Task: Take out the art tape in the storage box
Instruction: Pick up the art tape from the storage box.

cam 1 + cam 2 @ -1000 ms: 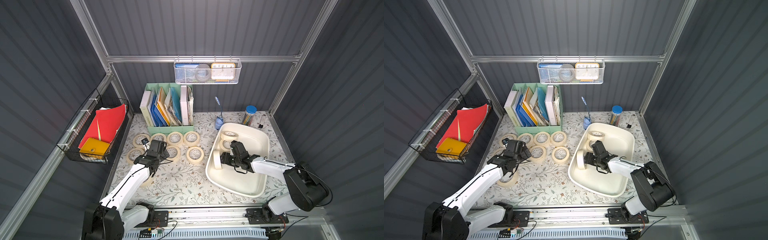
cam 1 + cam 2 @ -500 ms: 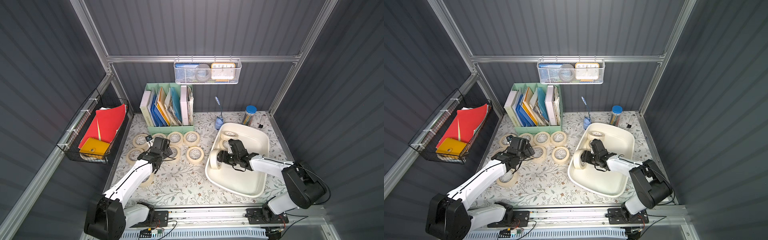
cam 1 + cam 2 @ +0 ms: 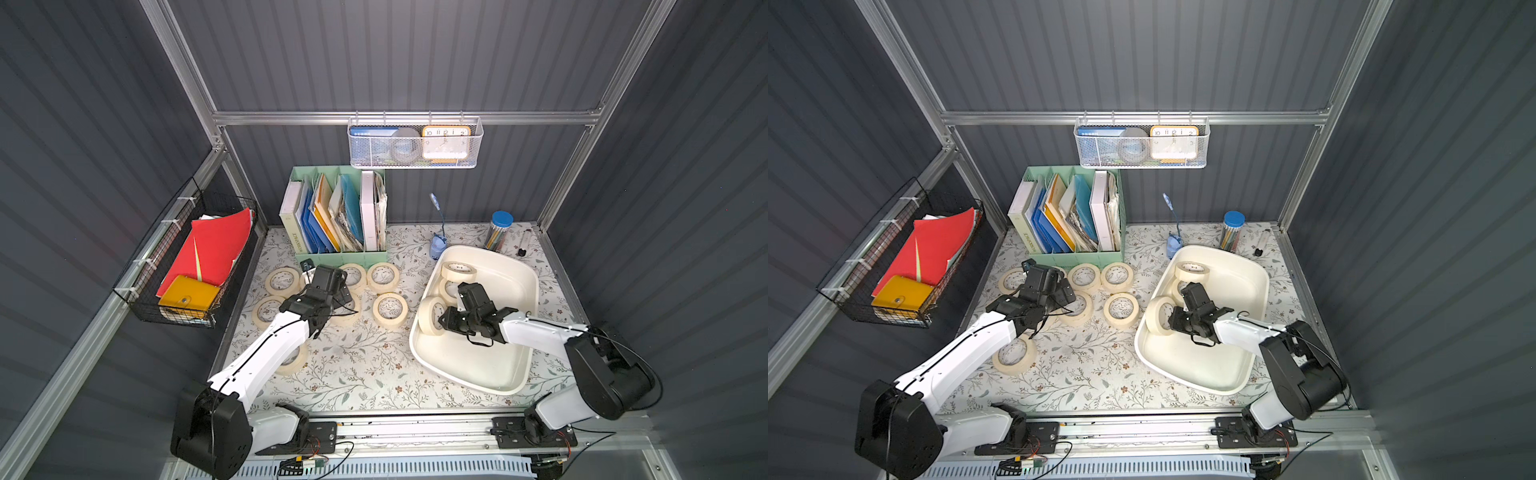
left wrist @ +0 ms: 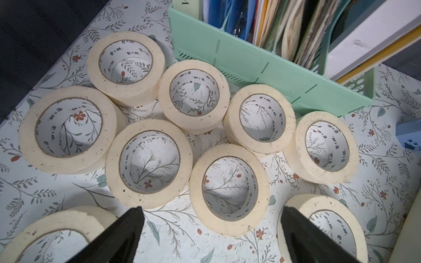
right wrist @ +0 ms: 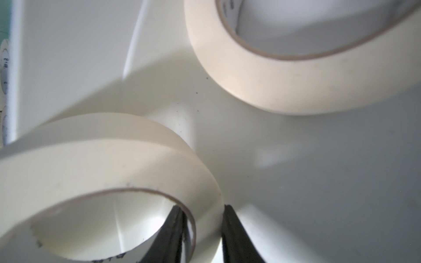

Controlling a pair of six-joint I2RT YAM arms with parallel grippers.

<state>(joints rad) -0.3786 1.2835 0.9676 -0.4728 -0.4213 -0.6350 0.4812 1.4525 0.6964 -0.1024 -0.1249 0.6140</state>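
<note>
While one art tape roll (image 3: 430, 316) is stood on edge at the storage box (image 3: 478, 361) rim, its wall is clamped by the right gripper (image 5: 202, 210) | two more rolls (image 3: 458, 271) are seen farther back, nearer this arm | left gripper (image 4: 210, 210) is spread wide.

Dark grey ribbed walls (image 3: 415, 54) in an aluminium frame (image 3: 291, 117) enclose a floral-patterned tabletop (image 3: 353, 374); the even light perhaps comes from overhead
</note>
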